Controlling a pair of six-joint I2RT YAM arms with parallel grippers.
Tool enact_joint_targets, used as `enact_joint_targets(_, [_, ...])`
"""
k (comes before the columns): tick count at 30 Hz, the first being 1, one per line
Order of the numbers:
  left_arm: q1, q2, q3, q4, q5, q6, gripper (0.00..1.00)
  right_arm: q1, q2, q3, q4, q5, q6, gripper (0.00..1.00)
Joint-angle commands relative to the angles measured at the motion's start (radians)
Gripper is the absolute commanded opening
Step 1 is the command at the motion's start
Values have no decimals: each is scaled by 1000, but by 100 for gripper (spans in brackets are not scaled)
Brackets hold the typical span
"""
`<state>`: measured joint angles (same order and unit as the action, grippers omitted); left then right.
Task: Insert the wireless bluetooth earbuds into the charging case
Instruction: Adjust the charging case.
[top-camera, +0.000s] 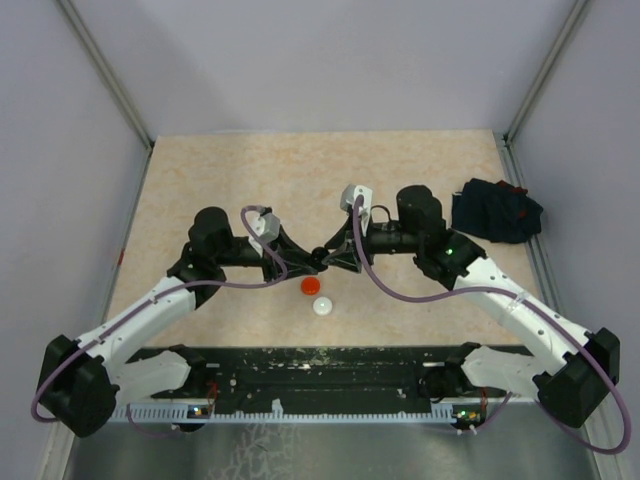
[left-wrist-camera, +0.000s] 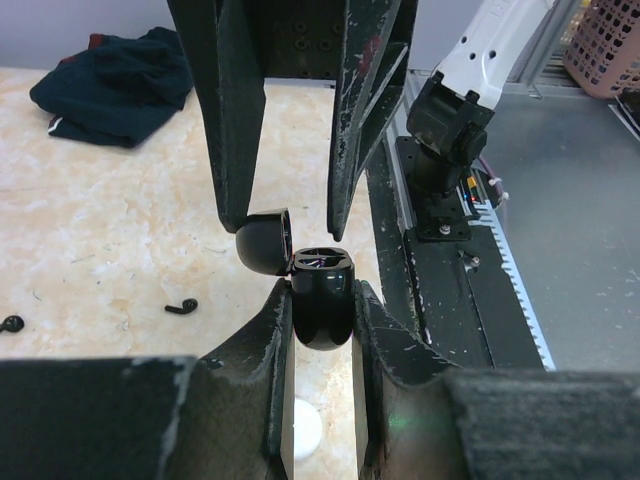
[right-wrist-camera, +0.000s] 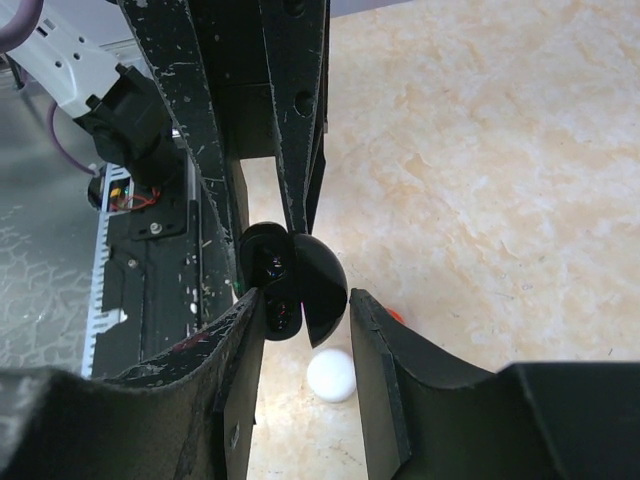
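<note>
Top cam overhead; wrist cams close, opposed (share case (left-wrist-camera: 322, 305)).

I'm looking at a tabletop (top-camera: 300, 170) that is showing pale peach with faint marbled veining. The charging case (left-wrist-camera: 322, 300) is gleaming glossy black, lid and body alike. Toward the near edge, a red-orange disc (top-camera: 310, 286) is sitting beside a plain white ball (top-camera: 323, 306). Along the right edge, near the far corner, a cloth bundle (top-camera: 496, 210) is reading dark navy with a trace of red. An earbud (left-wrist-camera: 181, 306) is showing black against the peach.
</note>
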<state>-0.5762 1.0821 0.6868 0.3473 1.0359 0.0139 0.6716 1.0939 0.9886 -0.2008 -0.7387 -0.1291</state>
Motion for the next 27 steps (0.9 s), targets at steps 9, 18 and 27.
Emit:
enact_joint_targets(9, [-2, -13, -4, 71, 67, -32, 5, -4, 15, 7, 64, -81, -6, 34])
enact_joint_targets(18, [-3, -5, -4, 71, 72, -32, 8, -4, 24, 27, 24, -103, -39, 15])
enact_joint_targets(27, [-6, 6, 36, -65, 36, 37, 26, 1, 28, 122, -144, -54, -146, 0])
